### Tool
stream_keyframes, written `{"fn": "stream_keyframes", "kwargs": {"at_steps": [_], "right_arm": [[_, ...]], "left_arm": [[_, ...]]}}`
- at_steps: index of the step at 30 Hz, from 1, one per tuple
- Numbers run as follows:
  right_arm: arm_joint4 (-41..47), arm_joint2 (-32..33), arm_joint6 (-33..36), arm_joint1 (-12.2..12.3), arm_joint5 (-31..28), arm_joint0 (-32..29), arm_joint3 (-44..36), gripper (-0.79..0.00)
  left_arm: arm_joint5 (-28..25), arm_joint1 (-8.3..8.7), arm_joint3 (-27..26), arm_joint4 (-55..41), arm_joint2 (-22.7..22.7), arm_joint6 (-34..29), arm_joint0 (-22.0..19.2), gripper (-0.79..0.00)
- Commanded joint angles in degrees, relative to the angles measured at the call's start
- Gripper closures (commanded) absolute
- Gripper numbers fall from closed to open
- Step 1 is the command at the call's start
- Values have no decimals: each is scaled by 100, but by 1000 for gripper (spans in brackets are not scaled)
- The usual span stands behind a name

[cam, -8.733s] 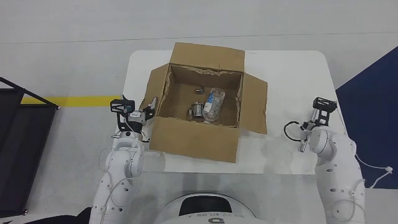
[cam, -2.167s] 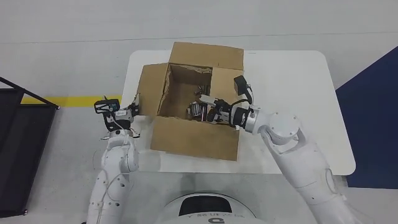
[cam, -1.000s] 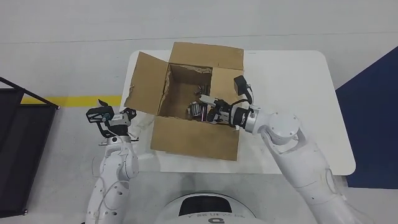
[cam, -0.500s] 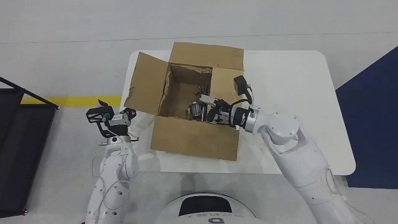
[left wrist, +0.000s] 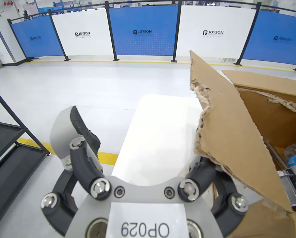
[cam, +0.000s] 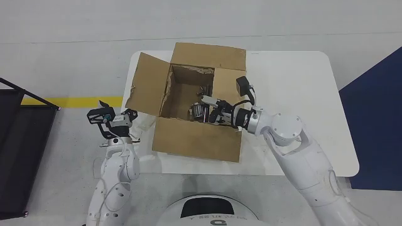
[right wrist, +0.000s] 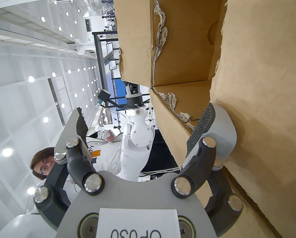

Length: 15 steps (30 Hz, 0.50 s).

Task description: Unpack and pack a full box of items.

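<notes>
Left pincer (left wrist: 140, 137) hung released at the worktop's (cam: 295, 81) left edge, beside the cardboard box's (cam: 195, 139) spread flap (cam: 147, 91); my right pincer (cam: 211, 112), also released, sat above the box mid-worktop. Light, torn, bendy cardboard: I judged a wall a firmer hold than flaps.

Pale grey floor (cam: 201, 6) with yellow line (cam: 75, 102), blue-and-white fence panels (left wrist: 144, 33), black shelf rack (cam: 19, 144), ceiling lights (right wrist: 31, 78).
</notes>
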Motion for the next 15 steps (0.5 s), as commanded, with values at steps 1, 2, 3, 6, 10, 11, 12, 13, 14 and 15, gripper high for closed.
{"fn": "stream_keyframes", "kwargs": {"at_steps": [1,2,3,6,10,11,12,13,14,15], "right_arm": [[0,0,0,0,0,0,0,-785],[0,0,0,0,0,0,0,-785],[0,0,0,0,0,0,0,-785],[0,0,0,0,0,0,0,-785],[0,0,0,0,0,0,0,-785],[0,0,0,0,0,0,0,-785],[0,0,0,0,0,0,0,-785],[0,0,0,0,0,0,0,-785],[0,0,0,0,0,0,0,-785],[0,0,0,0,0,0,0,-785]], "left_arm": [[0,0,-1,1,0,0,0,-785],[-2,1,-11,13,-1,11,-6,-785],[7,5,-43,94,6,97,-5,-785],[79,-6,-156,258,173,367,60,-785],[97,-20,-326,507,457,435,53,-785],[112,-21,-332,600,514,397,35,-785],[133,-23,-310,708,587,346,8,-785],[153,-25,-273,805,655,279,-23,-785],[175,-25,-217,939,723,196,-65,-785],[177,-27,-153,1041,794,96,-100,-785]]}}
